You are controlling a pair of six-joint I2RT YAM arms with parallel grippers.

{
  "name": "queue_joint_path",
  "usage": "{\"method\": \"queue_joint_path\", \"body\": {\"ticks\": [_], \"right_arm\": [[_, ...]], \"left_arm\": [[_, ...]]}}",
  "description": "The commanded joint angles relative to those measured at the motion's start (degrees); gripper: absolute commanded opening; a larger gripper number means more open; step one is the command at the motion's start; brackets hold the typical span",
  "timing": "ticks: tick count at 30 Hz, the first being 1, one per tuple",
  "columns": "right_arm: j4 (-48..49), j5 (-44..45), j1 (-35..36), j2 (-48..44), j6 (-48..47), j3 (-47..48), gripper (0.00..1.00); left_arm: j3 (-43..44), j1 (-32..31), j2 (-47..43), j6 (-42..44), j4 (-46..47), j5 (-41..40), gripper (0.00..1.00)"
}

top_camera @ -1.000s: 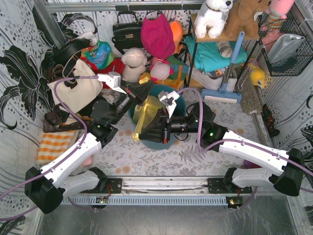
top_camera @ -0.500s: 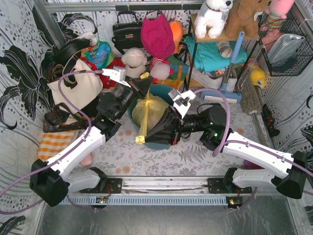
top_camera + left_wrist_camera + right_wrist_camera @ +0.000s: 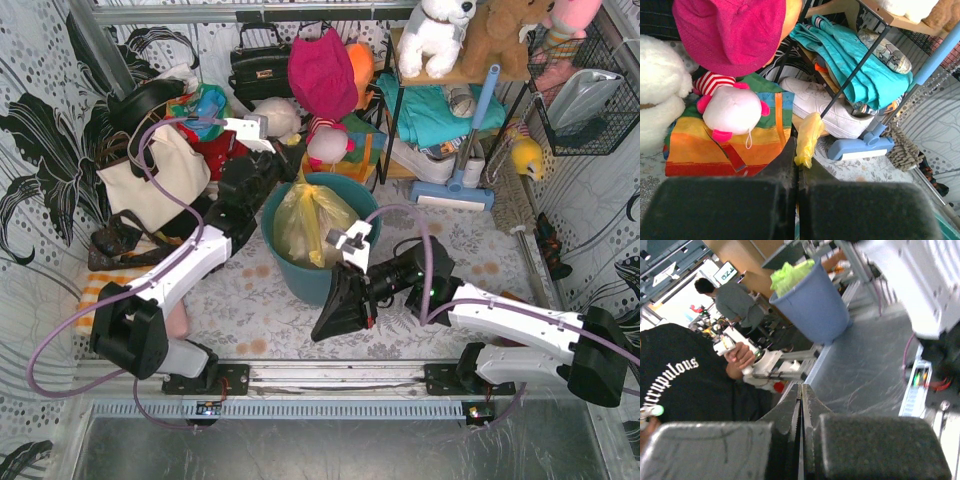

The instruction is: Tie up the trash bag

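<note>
While the left claw (image 3: 798,164) pinches its twisted tail, the trash bag (image 3: 305,225) bulges yellow; right claw (image 3: 325,328) closed.

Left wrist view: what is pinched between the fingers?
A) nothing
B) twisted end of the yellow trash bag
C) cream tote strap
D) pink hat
B: a twisted yellow strip of the trash bag sticks out from between the closed tips of the left gripper.
</note>
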Motion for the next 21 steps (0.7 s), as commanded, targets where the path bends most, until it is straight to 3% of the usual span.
{"method": "queue_joint_path", "body": {"ticks": [1, 4, 6, 9, 12, 17, 21], "right_arm": [[-11.7, 4.7, -0.2, -5.9, -7.9, 1.6, 0.04], [-30.2, 17.9, -0.2, -10.9, -21.6, 7.1, 0.18], [-37.3, 32.6, -0.2, -13.7, -28.9, 9.6, 0.31], [-36.0, 45.7, -0.2, -17.7, -34.0, 6.9, 0.45], [-30.5, 53.4, -0.2, -19.8, -38.4, 3.4, 0.58], [-34.1, 66.1, -0.2, -16.1, -38.7, 7.9, 0.63], [-44.8, 66.8, -0.2, -10.9, -31.2, 15.6, 0.62]], "left_arm": [[1.9, 0.5, -1.0, 0.1, 3.0, 4.7, 0.0], [1.2, 0.5, -2.0, -0.5, 2.2, 6.3, 0.0], [0.3, 0.5, -3.0, -1.0, 1.0, 6.1, 0.0], [-1.0, 0.5, -4.2, -1.6, -0.7, 5.7, 0.0], [-1.2, 0.5, -5.3, -1.8, -4.3, 4.8, 0.0], [-2.8, 0.5, -8.6, -3.2, -8.6, 3.5, 0.0], [-4.8, 0.5, -11.6, -4.3, -9.2, 3.2, 0.0]]}}
